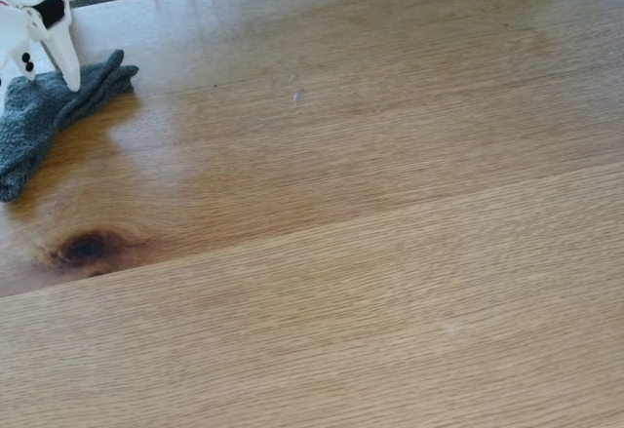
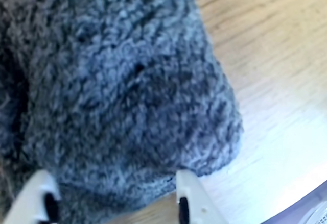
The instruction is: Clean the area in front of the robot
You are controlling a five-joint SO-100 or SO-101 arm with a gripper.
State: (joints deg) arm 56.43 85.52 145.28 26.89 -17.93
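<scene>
The end effector (image 1: pixel 44 77) stands at the far left of the fixed view, its pointed white fingers (image 1: pixel 64 65) aimed down onto a grey knitted sock (image 1: pixel 44 116). In the wrist view the two tips (image 2: pixel 191 193) sit spread apart with the sock's rounded end (image 2: pixel 133 96) lying between and just beyond them; they straddle the fabric's edge and have not closed on it. The sock lies flat on the tabletop (image 1: pixel 370 233), its long axis running diagonally from near the fingers down toward the left edge of the fixed view, so the cloth lies directly under the tips and trails off to the lower left. The arm (image 1: pixel 24 19) comes down steeply from the upper left corner. My judgement: closing the fingers here should pinch the sock's end.
</scene>
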